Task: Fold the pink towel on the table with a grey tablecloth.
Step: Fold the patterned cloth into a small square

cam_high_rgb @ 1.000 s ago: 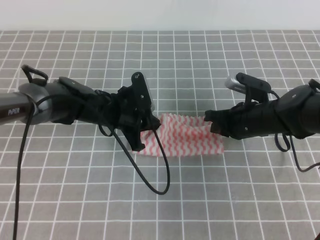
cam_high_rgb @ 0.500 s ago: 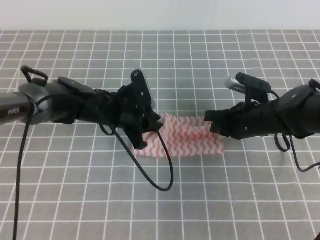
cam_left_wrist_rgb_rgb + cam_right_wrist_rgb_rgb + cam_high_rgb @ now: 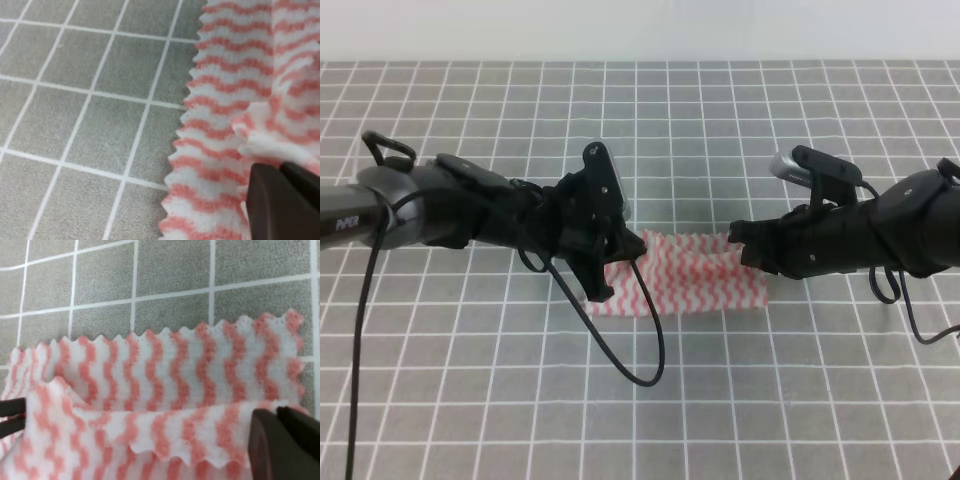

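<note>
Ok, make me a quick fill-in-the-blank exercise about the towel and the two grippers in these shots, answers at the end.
1. The pink towel has wavy stripes of pink and ____.
2. The left gripper and the right gripper are both shut on the ____.
3. The table with a grey tablecloth carries a thin white ____ of lines.
4. The towel's edges are cut in a ____ pattern.

Missing words: white; towel; grid; zigzag

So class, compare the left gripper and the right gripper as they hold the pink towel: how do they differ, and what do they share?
The left gripper pinches the left end of the pink towel; the right gripper pinches its right end. A loose black cable loops below the left gripper onto the table with a grey tablecloth; another hangs below the right arm. Both have dark jaws shut on a lifted towel edge.
</note>
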Robot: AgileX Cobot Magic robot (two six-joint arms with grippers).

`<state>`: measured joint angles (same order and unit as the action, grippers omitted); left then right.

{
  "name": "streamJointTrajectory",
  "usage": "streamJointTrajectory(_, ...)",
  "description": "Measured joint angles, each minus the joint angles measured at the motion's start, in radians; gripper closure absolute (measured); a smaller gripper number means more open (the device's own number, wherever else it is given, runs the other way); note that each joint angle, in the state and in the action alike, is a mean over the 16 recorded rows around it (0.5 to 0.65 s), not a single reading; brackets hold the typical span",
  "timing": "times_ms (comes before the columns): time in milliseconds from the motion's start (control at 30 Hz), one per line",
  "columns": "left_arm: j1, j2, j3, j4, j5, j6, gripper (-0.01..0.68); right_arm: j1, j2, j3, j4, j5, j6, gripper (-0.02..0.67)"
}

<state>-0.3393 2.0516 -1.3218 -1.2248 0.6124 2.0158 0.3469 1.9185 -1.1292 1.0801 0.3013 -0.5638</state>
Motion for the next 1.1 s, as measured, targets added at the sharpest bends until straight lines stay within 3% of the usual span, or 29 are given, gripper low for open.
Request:
streamJointTrajectory(200,0.0,-0.003,0.0,0.031,0.006,-0.048,0.668,0.0,-0.002,0.0,0.0,0.003,0.0,0.663)
streamJointTrajectory(767,0.0,-0.058,0.0,0.059,-0.007,-0.118,0.671,0.0,0.001,0.0,0.0,0.008,0.0,0.663)
streamJointTrajectory(1100,0.001,-0.047,0.0,0.02,0.023,-0.171,0.597,0.0,0.002,0.0,0.0,0.009,0.0,0.663)
